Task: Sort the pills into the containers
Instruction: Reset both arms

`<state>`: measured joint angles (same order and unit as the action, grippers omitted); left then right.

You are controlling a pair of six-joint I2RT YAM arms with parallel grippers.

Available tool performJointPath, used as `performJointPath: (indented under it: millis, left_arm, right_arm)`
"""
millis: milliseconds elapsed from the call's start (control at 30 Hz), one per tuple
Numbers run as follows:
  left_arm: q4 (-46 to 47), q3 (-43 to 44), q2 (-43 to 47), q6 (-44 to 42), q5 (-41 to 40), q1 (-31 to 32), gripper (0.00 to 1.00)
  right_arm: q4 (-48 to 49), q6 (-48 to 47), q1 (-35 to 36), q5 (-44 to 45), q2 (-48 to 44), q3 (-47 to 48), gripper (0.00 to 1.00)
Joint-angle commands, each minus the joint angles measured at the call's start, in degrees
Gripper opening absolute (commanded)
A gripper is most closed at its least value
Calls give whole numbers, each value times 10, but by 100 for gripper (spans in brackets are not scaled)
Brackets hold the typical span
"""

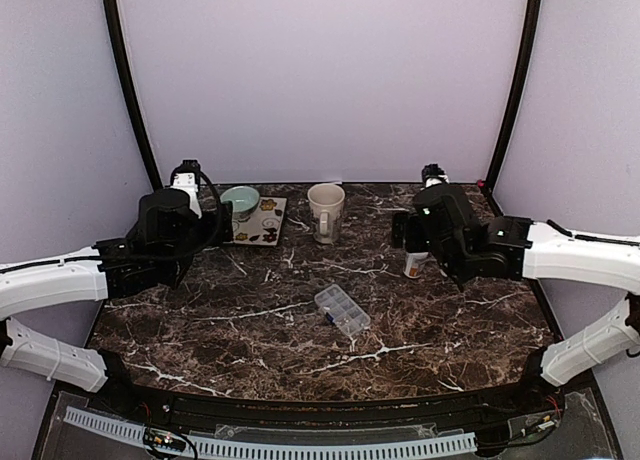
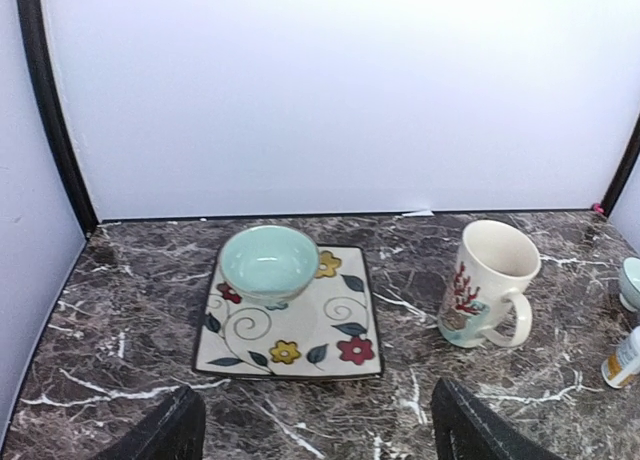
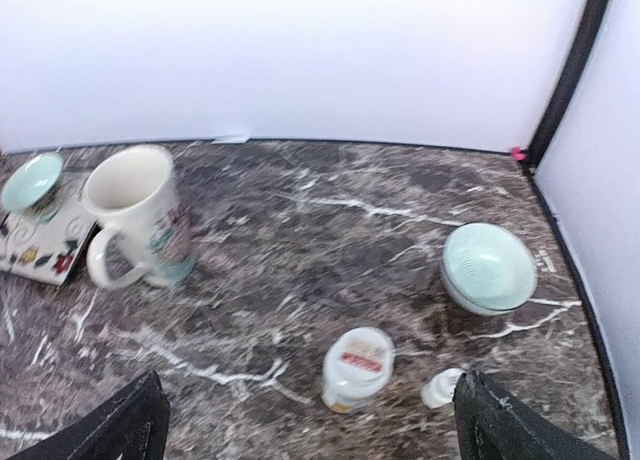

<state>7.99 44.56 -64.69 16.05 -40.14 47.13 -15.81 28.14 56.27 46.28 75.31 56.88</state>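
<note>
From above, the clear pill-organizer tray (image 1: 342,310) lies skewed near the middle of the marble counter (image 1: 200,330), a little toward its near edge. Whether its lid is up or down cannot be told. A small dark speck lies just beside it, too small to name. The left arm (image 1: 60,280) is raised over the back-left part of the counter and the right arm (image 1: 580,255) over the back-right part, both well apart from the tray. A flowered plate (image 1: 262,225) carrying a pale green bowl (image 1: 240,198) sits toward the back left, a cream mug (image 1: 326,208) stands at the back middle, and a white pill bottle (image 1: 413,267) stands close under the right arm. In the left wrist view, the left gripper (image 2: 317,425) has its fingers spread wide and holds nothing. The plate and bowl lie ahead of it, and the mug is off to its right. In the right wrist view, the right gripper (image 3: 310,430) is just as wide and just as empty. The bottle is close ahead between its fingers, with a small white piece (image 3: 438,389), perhaps a cap, beside it and a second green bowl (image 3: 488,268) beyond. The likeliest slip is a low, wide finger clipping the upright bottle, which could tip, roll and spill. The light tray could also skid under a push. If both arms converge on the middle, they could foul each other.
</note>
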Motion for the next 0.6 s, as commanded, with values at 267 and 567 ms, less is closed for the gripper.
performJointPath:
  millis: [267,567]
  left_arm:
    - [30,-35,43,-41,-46,-94,81]
    - [24,-76,57,10,57,-208,81]
  right_arm:
    - [-6,-5,-189,80,-188,-122,100]
    - [60,-14,-282,26,-275,-227,100]
